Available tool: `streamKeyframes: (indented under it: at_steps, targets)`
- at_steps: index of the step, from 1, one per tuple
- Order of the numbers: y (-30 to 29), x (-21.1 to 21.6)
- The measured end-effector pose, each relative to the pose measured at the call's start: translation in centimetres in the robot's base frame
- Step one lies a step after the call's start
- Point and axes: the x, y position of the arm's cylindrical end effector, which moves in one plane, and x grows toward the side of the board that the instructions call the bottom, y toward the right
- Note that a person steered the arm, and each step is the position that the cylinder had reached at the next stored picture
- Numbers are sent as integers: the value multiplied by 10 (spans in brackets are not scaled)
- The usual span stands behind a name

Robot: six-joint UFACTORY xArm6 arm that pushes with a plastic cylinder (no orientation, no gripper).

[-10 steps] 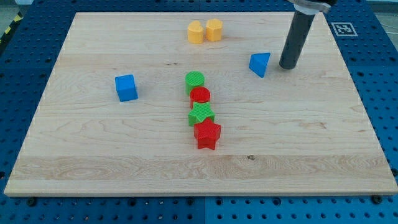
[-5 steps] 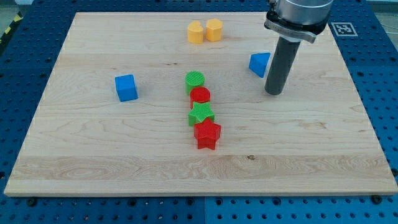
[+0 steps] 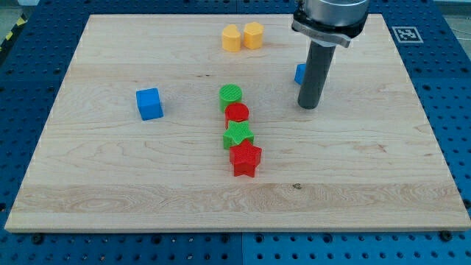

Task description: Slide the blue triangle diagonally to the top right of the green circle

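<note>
The blue triangle (image 3: 299, 73) lies right of the board's middle, toward the view's top, mostly hidden behind my rod. My tip (image 3: 307, 106) rests on the board just below the triangle, toward the view's bottom. The green circle (image 3: 230, 95) stands to the tip's left, at the top of a column of blocks.
Below the green circle sit a red circle (image 3: 237, 113), a green star (image 3: 238, 135) and a red star (image 3: 245, 157) in a line. A blue cube (image 3: 149, 103) lies at the left. Two yellow blocks (image 3: 242, 36) sit near the top edge.
My tip has moved down and to the left, from the triangle's right side to just below it. The rod now covers most of the triangle. The blocks have not visibly moved.
</note>
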Motion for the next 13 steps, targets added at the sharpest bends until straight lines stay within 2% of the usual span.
streamKeyframes:
  at_steps: [1, 3, 7, 10, 12, 13]
  targets:
    - [0, -16]
    - [20, -21]
    - [12, -76]
    - [-19, -71]
    - [-4, -95]
    - [18, -89]
